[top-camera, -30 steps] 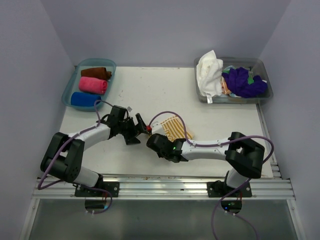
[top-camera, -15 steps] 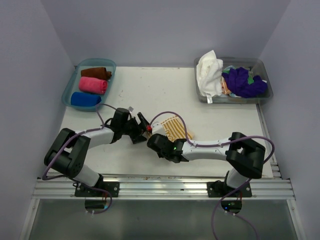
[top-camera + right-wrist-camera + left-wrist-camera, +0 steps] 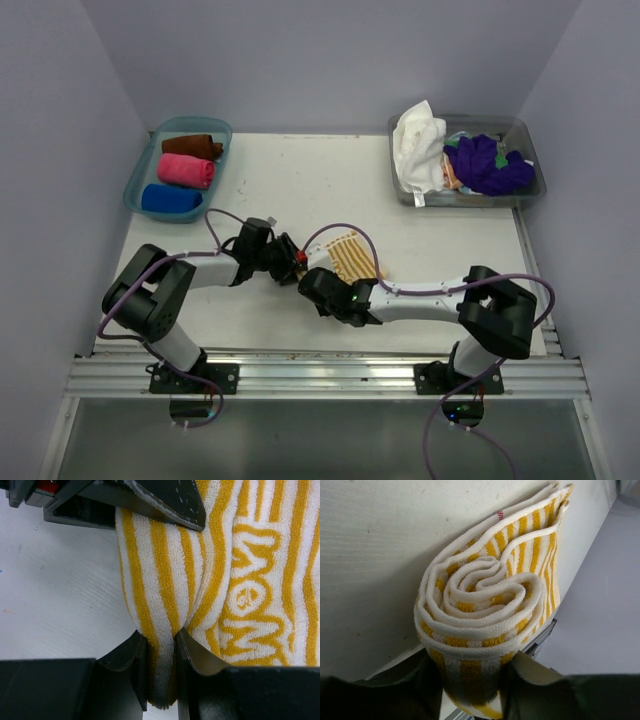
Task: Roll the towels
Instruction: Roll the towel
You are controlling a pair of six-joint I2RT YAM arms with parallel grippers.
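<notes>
The mustard-yellow towel with white stripes (image 3: 352,256) lies near the table's middle, partly rolled at its left end, with the rest flat. In the left wrist view the roll (image 3: 485,595) shows end-on as a spiral. My left gripper (image 3: 470,680) is partly open around its outer layers; from above it (image 3: 290,260) sits at the towel's left edge. My right gripper (image 3: 160,665) is shut on a fold of the same towel (image 3: 165,565); from above it (image 3: 314,275) is at the towel's near-left corner. The left gripper's fingers (image 3: 150,500) show on either side of the roll.
A blue tray (image 3: 137,175) at the back left holds rolled brown (image 3: 192,146), pink (image 3: 186,170) and blue (image 3: 172,198) towels. A clear bin (image 3: 530,160) at the back right holds loose white (image 3: 418,145) and purple (image 3: 486,164) towels.
My left arm has stretched to the right and lower, bringing its gripper against the towel's left end. The right arm has shifted slightly, and the towel's rolled end has moved a little with it.
</notes>
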